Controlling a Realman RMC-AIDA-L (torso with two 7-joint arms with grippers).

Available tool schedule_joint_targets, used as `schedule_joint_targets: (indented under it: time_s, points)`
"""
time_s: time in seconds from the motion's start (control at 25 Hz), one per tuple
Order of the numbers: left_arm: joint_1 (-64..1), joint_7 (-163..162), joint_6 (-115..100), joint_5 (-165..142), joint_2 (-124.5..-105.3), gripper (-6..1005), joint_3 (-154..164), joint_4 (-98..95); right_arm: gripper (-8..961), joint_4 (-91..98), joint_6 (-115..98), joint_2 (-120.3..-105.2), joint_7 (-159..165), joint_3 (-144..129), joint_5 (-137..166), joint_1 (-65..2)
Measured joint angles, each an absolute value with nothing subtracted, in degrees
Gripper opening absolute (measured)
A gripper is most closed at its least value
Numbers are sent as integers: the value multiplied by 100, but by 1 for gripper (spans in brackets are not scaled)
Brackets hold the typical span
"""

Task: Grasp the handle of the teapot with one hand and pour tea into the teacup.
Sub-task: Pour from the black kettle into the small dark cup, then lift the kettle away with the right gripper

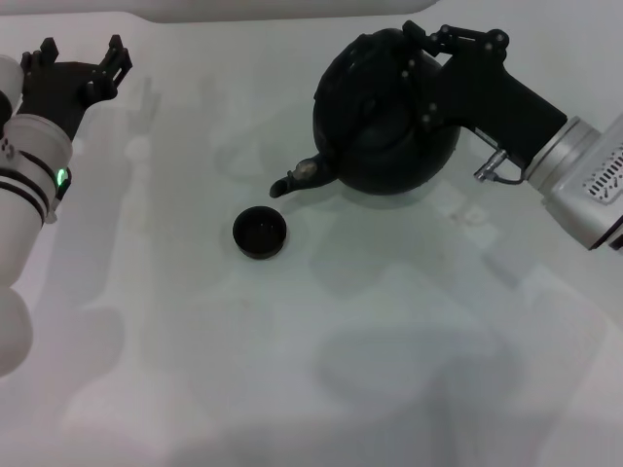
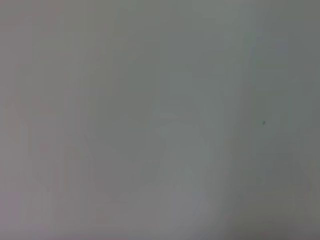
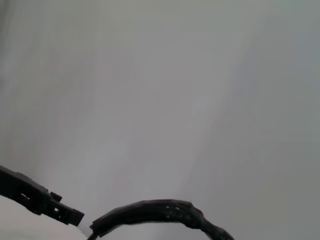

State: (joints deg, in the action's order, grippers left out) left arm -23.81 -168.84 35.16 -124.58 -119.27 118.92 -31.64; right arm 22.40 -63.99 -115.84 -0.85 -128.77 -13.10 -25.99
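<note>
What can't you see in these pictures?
- Handle: head view, hidden behind the right gripper on the teapot.
- Tea in the teacup: inside too dark to tell.
- Left wrist view: only blank table.
- Left gripper: parked far left, open.

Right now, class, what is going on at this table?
The right pincer is at the top of the teapot, where its handle is, though the grip itself is hidden. The pot sits tilted, its spout aimed toward the teacup, which stands apart on the table just in front of the spout. No tea is seen pouring. The left pincer hangs open, idle at the far left.
</note>
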Motion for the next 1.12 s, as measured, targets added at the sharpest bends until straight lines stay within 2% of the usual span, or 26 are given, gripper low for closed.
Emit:
schedule_joint_targets:
  time_s: [1.12]
  points:
    - [-2354,-16938,3515,-12453,-11927,858,11891,-3164,126,2341,-6435,-11593,-1225,-13063,-1300,-2601]
